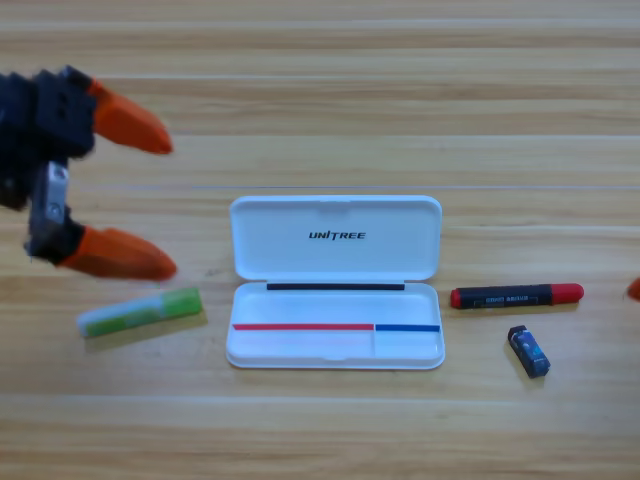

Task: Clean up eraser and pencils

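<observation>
Left pincer (170, 205) (agape) above green pencil (140, 312).

Left gripper (165, 200): black blocky housing, two tapered orange jaws, small silver bracket at 9 o'clock of lower jaw.
</observation>
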Controlling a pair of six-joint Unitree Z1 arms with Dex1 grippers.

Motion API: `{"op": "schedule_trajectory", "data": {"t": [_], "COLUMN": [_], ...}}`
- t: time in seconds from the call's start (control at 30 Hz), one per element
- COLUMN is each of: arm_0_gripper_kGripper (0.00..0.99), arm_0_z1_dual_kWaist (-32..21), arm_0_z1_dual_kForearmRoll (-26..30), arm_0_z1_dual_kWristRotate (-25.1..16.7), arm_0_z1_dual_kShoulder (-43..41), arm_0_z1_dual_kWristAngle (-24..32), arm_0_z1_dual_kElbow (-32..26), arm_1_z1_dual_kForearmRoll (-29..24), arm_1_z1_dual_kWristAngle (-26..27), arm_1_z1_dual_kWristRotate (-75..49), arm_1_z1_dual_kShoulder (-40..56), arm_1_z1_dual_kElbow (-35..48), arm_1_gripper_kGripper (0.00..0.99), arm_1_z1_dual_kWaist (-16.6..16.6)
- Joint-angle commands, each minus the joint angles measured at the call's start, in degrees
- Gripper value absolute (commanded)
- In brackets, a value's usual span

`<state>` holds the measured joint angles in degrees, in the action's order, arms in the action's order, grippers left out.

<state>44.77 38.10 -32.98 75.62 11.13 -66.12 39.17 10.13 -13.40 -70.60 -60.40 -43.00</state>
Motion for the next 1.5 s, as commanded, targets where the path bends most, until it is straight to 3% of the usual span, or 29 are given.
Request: {"op": "schedule_trajectory", "data": {"t": [0.03, 0.2, 0.3, 0.47, 0.63, 0.8, 1.17, 1.33, 1.4, 1.5], "arm_0_gripper_kGripper": [0.988, 0.983, 0.982, 0.973, 0.990, 0.990, 0.989, 0.986, 0.986, 0.986], "arm_0_z1_dual_kWaist": [1.0, -1.9, -5.1, -9.5, -10.2, -10.2, -10.1, -10.1, -10.1, -10.1], "arm_0_z1_dual_kForearmRoll": [9.4, 16.1, 18.1, 17.7, 17.4, 13.1, 9.6, 7.6, 7.0, 6.3], "arm_0_z1_dual_kWristRotate": [-3.2, -6.7, -6.7, -6.8, -6.8, -6.4, -0.3, 0.1, 0.0, -0.5], "arm_0_z1_dual_kShoulder": [5.1, 13.0, 18.7, 24.0, 28.4, 30.5, 34.6, 36.0, 36.7, 37.4], "arm_0_z1_dual_kWristAngle": [-4.8, -16.4, -19.8, -18.3, -17.6, -18.3, -18.5, -18.2, -17.9, -16.9], "arm_0_z1_dual_kElbow": [-10.6, -18.2, -19.3, -17.8, -16.1, -11.5, -7.4, -5.2, -4.8, -4.0], "arm_1_z1_dual_kForearmRoll": [4.2, 7.4, 7.4, 7.4, 7.3, 6.6, 5.7, 5.3, 5.1, 4.9], "arm_1_z1_dual_kWristAngle": [-7.2, -6.6, -9.2, -13.4, -11.2, -9.5, -8.5, -8.6, -9.1, -9.2], "arm_1_z1_dual_kWristRotate": [6.8, 8.5, 9.2, 19.9, 22.1, 23.4, 23.8, 24.0, 24.0, 23.9], "arm_1_z1_dual_kShoulder": [-9.2, -21.9, -28.5, -35.7, -39.9, -42.1, -47.7, -49.7, -50.3, -51.0], "arm_1_z1_dual_kElbow": [-3.4, -6.8, -9.0, -11.5, -12.4, -12.5, -13.4, -13.8, -13.8, -13.8], "arm_1_gripper_kGripper": [0.985, 0.983, 0.983, 0.979, 0.893, 0.836, 0.821, 0.769, 0.666, 0.265], "arm_1_z1_dual_kWaist": [0.5, 0.5, 0.2, -0.8, -1.0, -1.6, -2.7, -2.8, -2.8, -2.8]}}
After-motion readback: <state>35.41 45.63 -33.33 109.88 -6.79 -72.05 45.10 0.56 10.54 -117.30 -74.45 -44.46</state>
